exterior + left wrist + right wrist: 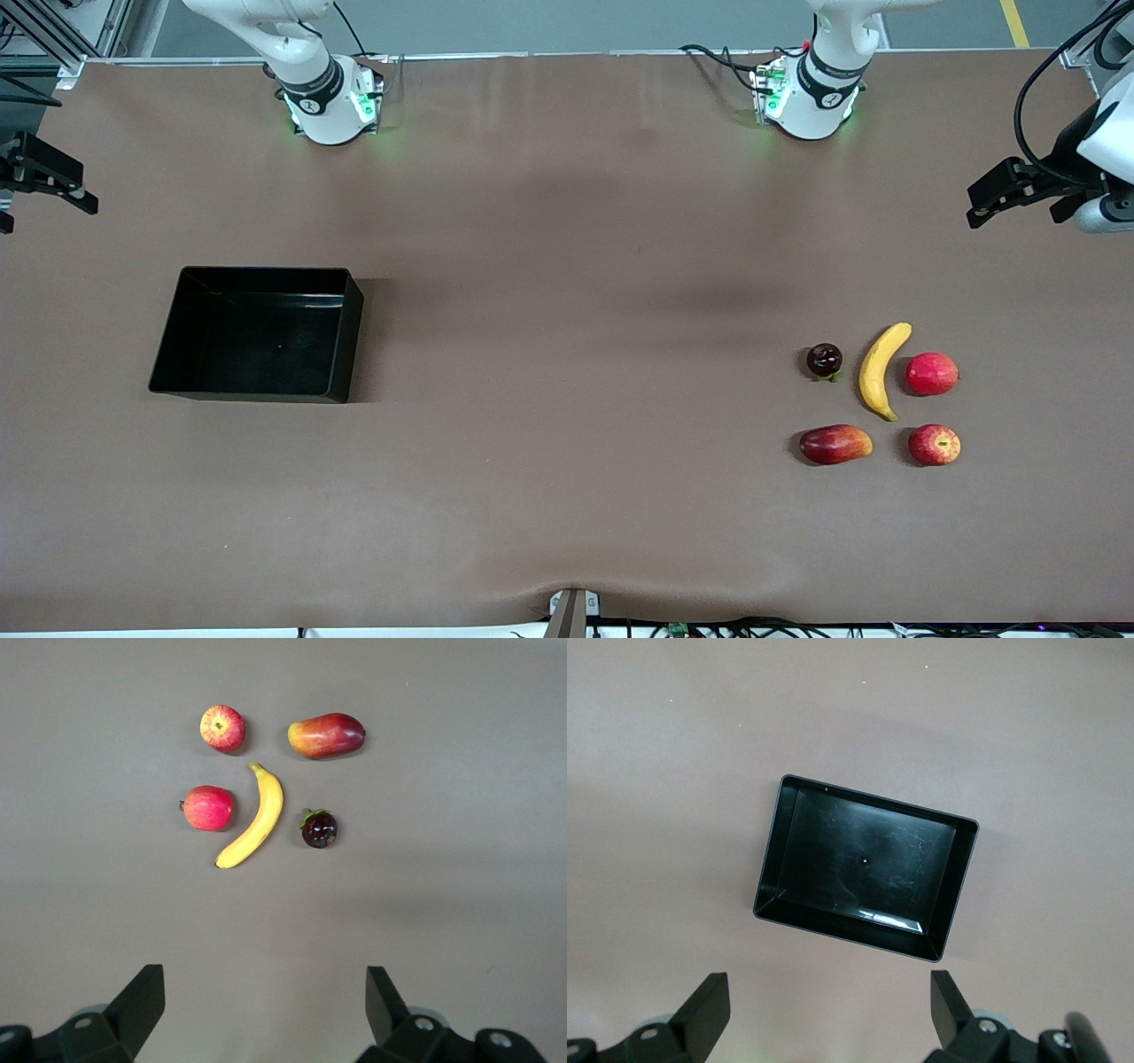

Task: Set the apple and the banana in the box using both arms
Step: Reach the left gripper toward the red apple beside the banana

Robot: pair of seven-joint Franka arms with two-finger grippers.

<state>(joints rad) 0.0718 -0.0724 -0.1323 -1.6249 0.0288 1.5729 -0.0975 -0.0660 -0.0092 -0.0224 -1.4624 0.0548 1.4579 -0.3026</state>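
The yellow banana (881, 370) lies among the fruits toward the left arm's end of the table. The streaked apple (934, 444) lies nearer the front camera than the banana. Both also show in the left wrist view, the banana (254, 818) and the apple (221, 727). The black box (257, 332) stands empty toward the right arm's end and also shows in the right wrist view (864, 865). My left gripper (266, 1001) hangs open and empty high above the table, short of the fruits (1019, 208). My right gripper (830, 1005) hangs open and empty high above the table beside the box (44, 208).
A plain pinkish-red fruit (931, 373) lies beside the banana. A red-and-yellow mango-like fruit (834, 444) lies beside the apple. A small dark purple fruit (824, 360) lies beside the banana toward the table's middle. Brown tabletop (567, 354) stretches between box and fruits.
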